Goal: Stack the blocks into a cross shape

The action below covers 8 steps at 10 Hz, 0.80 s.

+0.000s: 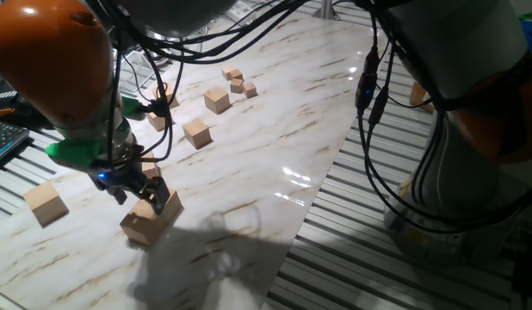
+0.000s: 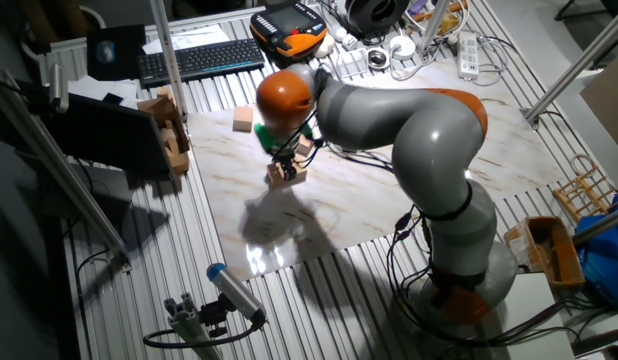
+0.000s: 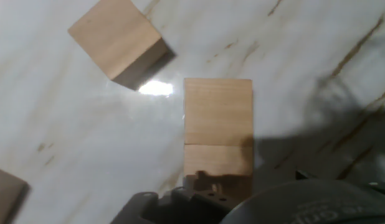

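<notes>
Claw (image 1: 144, 195) is hovering low at the near edge of the marbled table (image 1: 275, 129), fingers reaching down right over a tan block (image 1: 150, 226), and from here I cannot tell whether the jaws are pinching wood or just clear of it; they are too dark and too bunched together. Looking down through the hand view, two blocks are showing pressed face to face in a neat line (image 3: 217, 134), the nearer one slipping under the hand, so the base of the cross seems to be forming right below.

Moving outward, a loose block (image 1: 46, 204) is sitting to the side near the table edge, turned at an angle. Farther back, two more cubes (image 1: 196, 133) (image 1: 217, 102) are waiting well apart from each other, and beyond those a cluster of tiny cubes (image 1: 238, 82) is lying near the far side.

Judging the handling: these look like stiff, light wood with smooth faces, likely a touch slippery on the glossy top, not fragile. Best hold, I would say, is square across two opposite flat faces, mid-height, fingers parallel to the sides, since a corner pinch would be inviting a twist.
</notes>
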Each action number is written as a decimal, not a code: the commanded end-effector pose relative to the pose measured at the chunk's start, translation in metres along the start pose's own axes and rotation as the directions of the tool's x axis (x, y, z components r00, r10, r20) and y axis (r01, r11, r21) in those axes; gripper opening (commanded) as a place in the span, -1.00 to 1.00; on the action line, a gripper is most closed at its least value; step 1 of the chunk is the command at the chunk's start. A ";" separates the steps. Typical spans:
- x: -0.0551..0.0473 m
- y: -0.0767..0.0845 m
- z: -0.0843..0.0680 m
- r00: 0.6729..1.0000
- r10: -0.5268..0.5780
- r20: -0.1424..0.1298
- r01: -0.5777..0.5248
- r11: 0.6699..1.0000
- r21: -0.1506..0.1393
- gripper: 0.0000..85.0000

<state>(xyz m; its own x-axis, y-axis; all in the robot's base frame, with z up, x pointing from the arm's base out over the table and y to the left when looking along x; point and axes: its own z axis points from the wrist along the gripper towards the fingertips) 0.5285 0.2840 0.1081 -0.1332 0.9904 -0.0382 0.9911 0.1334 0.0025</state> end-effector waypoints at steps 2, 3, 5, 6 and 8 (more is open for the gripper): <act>-0.003 0.003 0.005 1.000 0.009 -0.011 -0.009 1.000 -0.017 1.00; -0.004 0.003 0.007 0.999 0.035 -0.002 -0.035 0.999 -0.021 1.00; -0.007 0.004 0.012 0.997 0.075 0.013 -0.074 0.997 -0.023 1.00; -0.009 0.005 0.014 0.997 0.078 0.014 -0.077 0.997 -0.023 1.00; -0.016 0.005 0.023 0.998 0.064 0.015 -0.063 0.998 -0.030 1.00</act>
<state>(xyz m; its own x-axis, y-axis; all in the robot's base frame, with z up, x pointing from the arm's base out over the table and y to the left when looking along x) 0.5366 0.2679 0.0849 -0.0704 0.9961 -0.0531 0.9968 0.0723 0.0349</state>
